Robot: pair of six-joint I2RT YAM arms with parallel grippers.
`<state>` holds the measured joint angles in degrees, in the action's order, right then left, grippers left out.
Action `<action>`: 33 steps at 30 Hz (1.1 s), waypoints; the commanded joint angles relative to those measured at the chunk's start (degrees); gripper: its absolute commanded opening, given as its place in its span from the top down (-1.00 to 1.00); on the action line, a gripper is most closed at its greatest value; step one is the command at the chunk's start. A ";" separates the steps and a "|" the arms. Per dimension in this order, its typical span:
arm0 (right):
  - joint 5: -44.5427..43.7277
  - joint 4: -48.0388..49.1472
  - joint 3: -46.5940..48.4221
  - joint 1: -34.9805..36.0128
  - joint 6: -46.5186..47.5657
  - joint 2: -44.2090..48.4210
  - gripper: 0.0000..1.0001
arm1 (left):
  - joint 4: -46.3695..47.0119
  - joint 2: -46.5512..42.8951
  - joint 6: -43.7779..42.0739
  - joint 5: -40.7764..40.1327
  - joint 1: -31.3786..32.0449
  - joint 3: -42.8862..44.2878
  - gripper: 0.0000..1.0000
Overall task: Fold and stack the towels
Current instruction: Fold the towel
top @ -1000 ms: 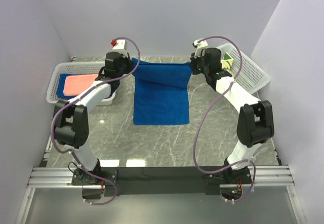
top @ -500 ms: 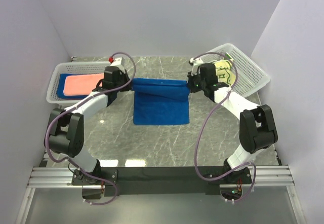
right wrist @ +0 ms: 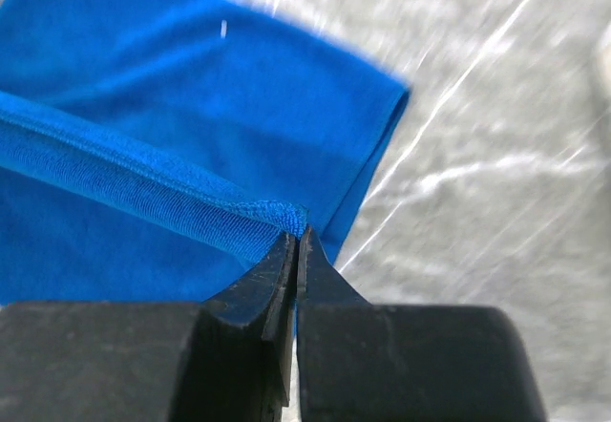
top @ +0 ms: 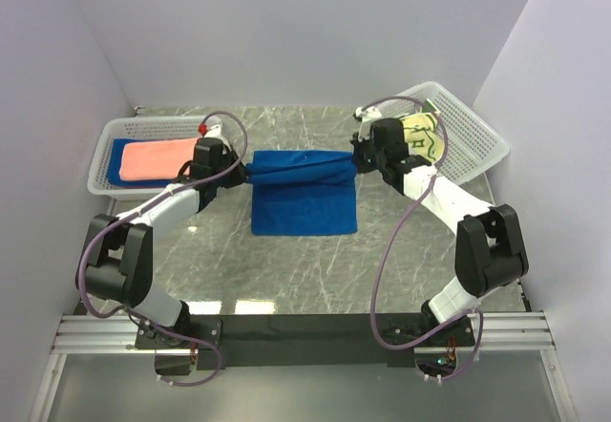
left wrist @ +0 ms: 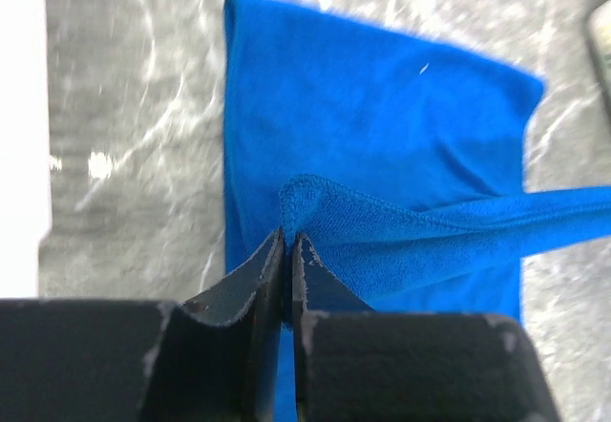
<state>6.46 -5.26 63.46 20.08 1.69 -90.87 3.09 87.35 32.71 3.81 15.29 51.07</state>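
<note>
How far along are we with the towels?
Done, it seems: a pink towel lies neatly on a second blue towel in the left basket. In hand: left gripper and right gripper are both shut on corners of the blue towel on the table, holding one edge raised over the flat part, mid-fold. Left: lay that fold down, stack it, then the yellow towel in the right basket.

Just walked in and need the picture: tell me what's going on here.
The left arm and right arm each have jaws shut on a corner of one blue towel, holding that edge stretched above the part lying on the table. A pink towel lies in the left basket, a yellow towel in the right basket.
</note>
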 commanded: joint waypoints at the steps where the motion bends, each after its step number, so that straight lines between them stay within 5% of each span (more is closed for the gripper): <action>1: -5.22 1.57 7.36 -0.12 3.83 2.37 1.00 | -0.63 -3.24 0.16 -0.91 -0.52 4.91 0.74; 9: -7.95 3.06 10.11 -0.12 8.67 2.63 1.00 | -0.72 -4.29 1.48 0.31 -0.44 4.75 0.73; 21: -4.09 5.17 -2.55 -0.04 6.22 6.49 1.00 | 0.51 -4.91 2.45 -0.30 -0.44 -2.46 0.71; 33: -8.57 3.85 -1.06 0.05 6.13 7.02 1.00 | -7.48 -0.78 -5.37 -2.41 -0.44 12.73 0.67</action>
<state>1.06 -2.59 59.27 20.12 7.18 -86.67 -2.83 86.78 31.05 3.97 15.29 59.27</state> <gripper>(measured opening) 0.011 0.163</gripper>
